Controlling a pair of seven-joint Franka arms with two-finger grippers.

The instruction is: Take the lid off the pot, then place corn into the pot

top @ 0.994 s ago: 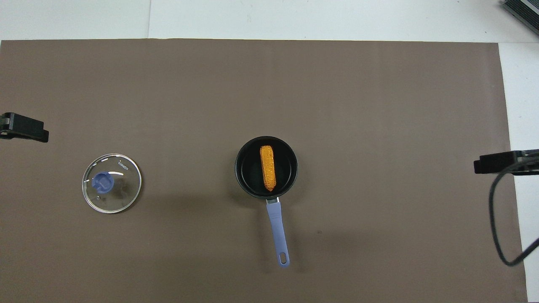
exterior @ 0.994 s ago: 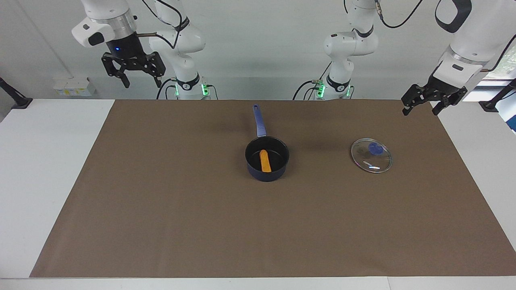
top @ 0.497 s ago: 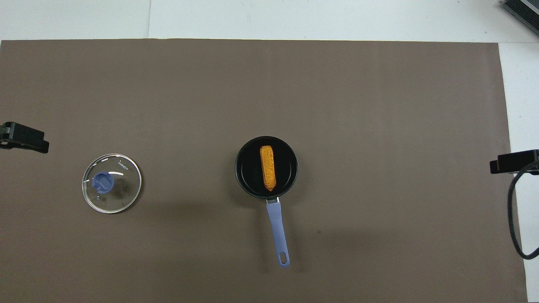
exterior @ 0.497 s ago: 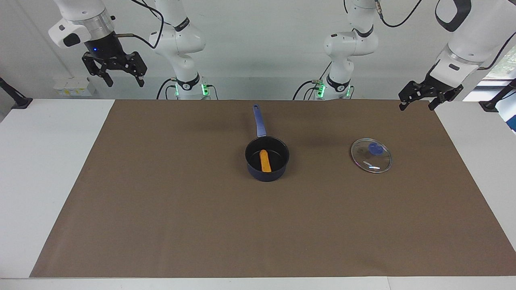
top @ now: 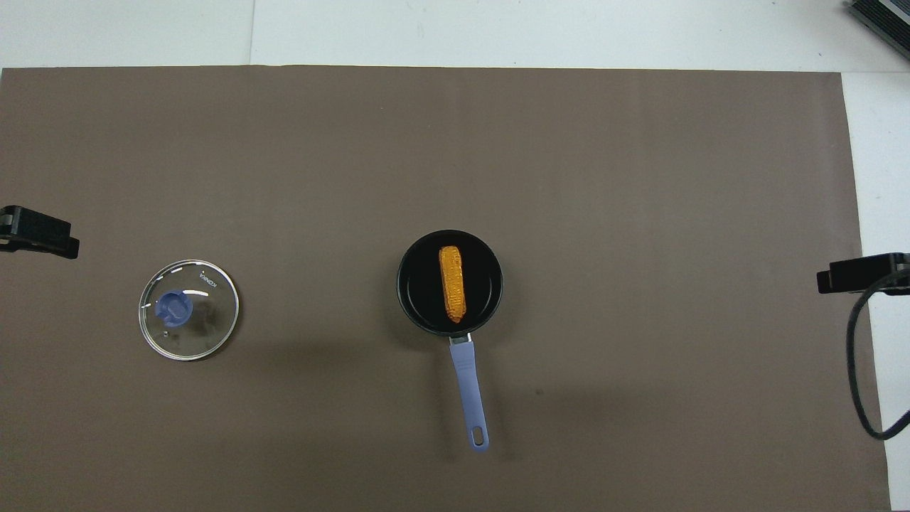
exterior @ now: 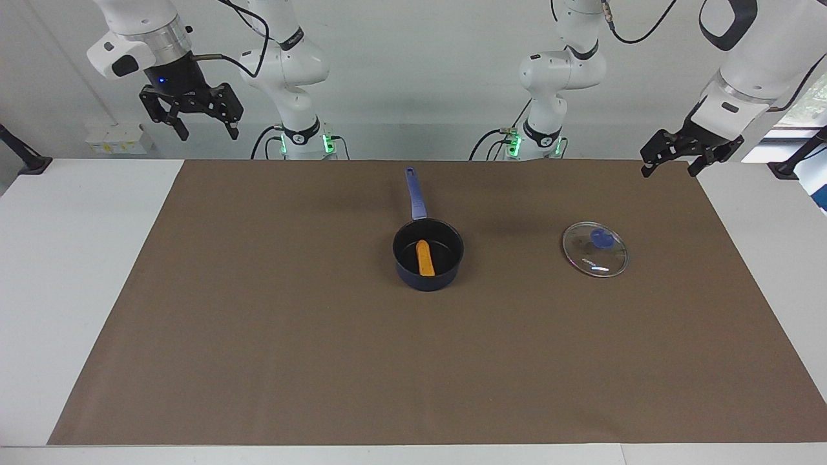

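Note:
The dark blue pot (exterior: 428, 274) (top: 409, 302) stands in the middle of the brown mat, its long handle (exterior: 415, 194) pointing toward the robots. The orange corn (exterior: 424, 258) (top: 452, 284) lies inside it. The glass lid (exterior: 595, 249) (top: 188, 309) with its blue knob lies flat on the mat toward the left arm's end. My left gripper (exterior: 669, 165) is open and empty, raised over the mat's corner at its own end. My right gripper (exterior: 192, 126) is open and empty, raised high at its own end. Only their tips show in the overhead view.
The brown mat (exterior: 258, 323) covers most of the white table (exterior: 64, 258). White table margins run past both ends of the mat. A black cable (top: 857, 370) hangs by the right gripper.
The right gripper swung out toward its own end, then shifted slightly back. The left gripper shifted a little. Pot, corn and lid have not moved.

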